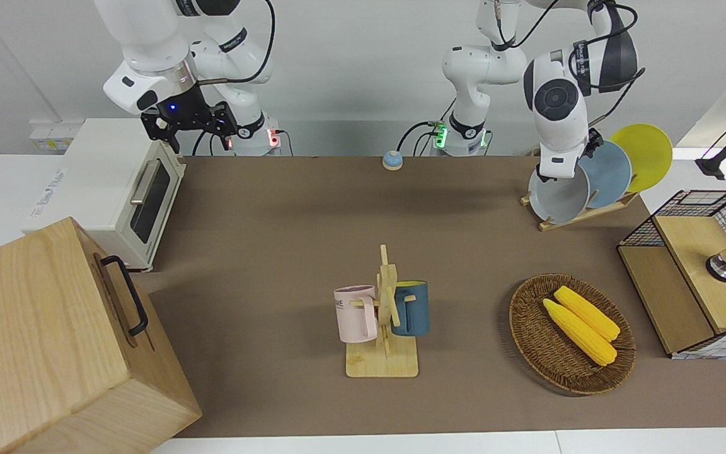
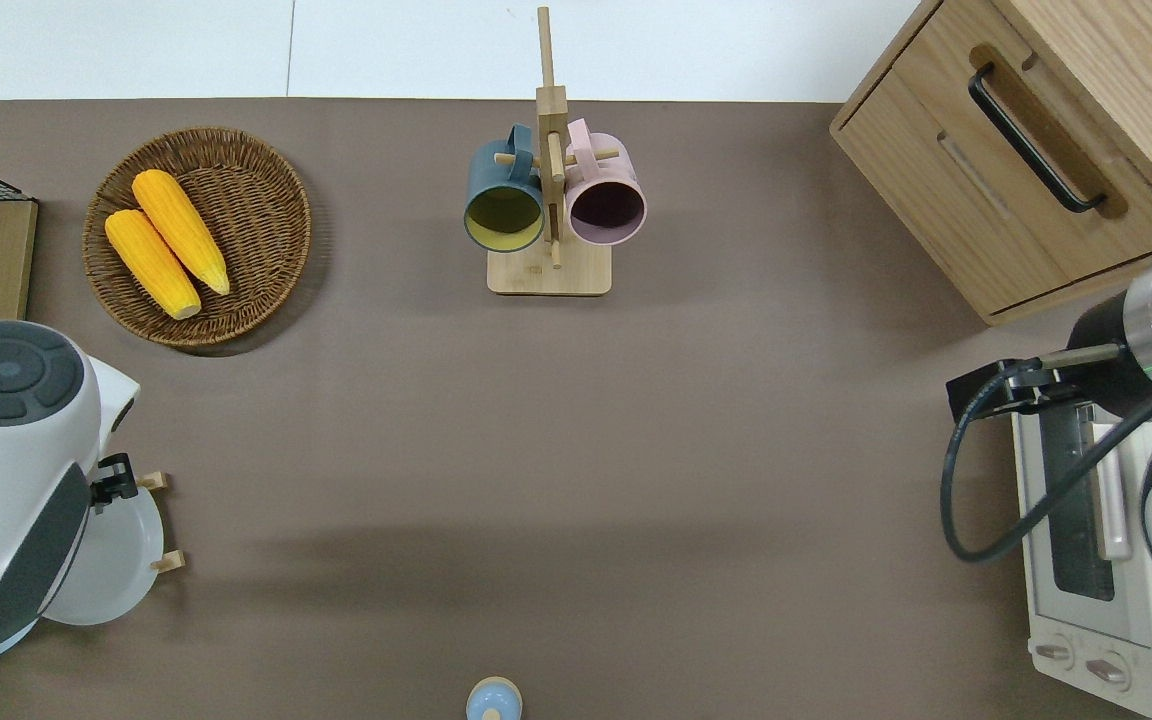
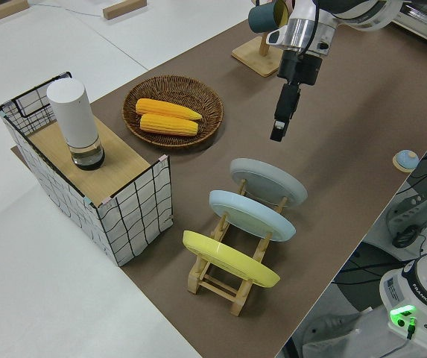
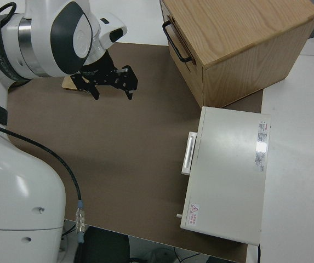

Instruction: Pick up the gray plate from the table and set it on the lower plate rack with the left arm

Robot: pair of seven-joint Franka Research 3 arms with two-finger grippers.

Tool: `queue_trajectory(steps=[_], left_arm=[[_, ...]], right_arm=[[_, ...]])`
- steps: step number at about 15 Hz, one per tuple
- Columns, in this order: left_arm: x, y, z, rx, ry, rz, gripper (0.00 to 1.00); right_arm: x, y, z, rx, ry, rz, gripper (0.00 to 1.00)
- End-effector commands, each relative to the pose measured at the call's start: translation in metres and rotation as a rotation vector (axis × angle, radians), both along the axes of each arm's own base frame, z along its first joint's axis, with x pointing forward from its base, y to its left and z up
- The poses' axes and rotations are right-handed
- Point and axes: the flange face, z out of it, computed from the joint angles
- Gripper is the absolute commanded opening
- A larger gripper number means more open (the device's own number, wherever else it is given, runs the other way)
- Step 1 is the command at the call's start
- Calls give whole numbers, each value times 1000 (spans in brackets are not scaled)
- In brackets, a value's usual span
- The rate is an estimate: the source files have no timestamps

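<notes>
The gray plate [image 1: 558,198] stands tilted in the slot of the lower plate rack [image 1: 580,215] nearest the table's middle. It also shows in the overhead view [image 2: 116,565] and the left side view [image 3: 269,181]. The left gripper [image 3: 279,127] hangs above the plate's rim, apart from it and holding nothing. In the overhead view the left gripper [image 2: 111,482] is over the rack's edge. The right arm is parked, its gripper [image 4: 113,92] open and empty.
A light-blue plate [image 1: 609,173] and a yellow plate [image 1: 646,154] fill the rack's other slots. A wicker basket [image 1: 530,328] with corn, a mug stand [image 1: 383,362], a wire-sided box [image 1: 684,302], a toaster oven [image 1: 111,189] and a wooden cabinet [image 1: 41,340] stand on the table [image 1: 275,221].
</notes>
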Motion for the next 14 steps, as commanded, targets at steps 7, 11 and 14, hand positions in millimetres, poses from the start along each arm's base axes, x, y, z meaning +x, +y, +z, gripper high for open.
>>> queue_trajectory(steps=[7, 11, 14], left_arm=[[36, -37, 34, -402, -40, 14, 995], [42, -28, 37, -511, -69, -8, 995], [47, -34, 42, -571, -94, -67, 998]], right_arm=[[-2, -3, 4, -7, 0, -16, 983], [-2, -2, 3, -7, 2, -14, 983], [-2, -3, 4, -7, 0, -16, 983]])
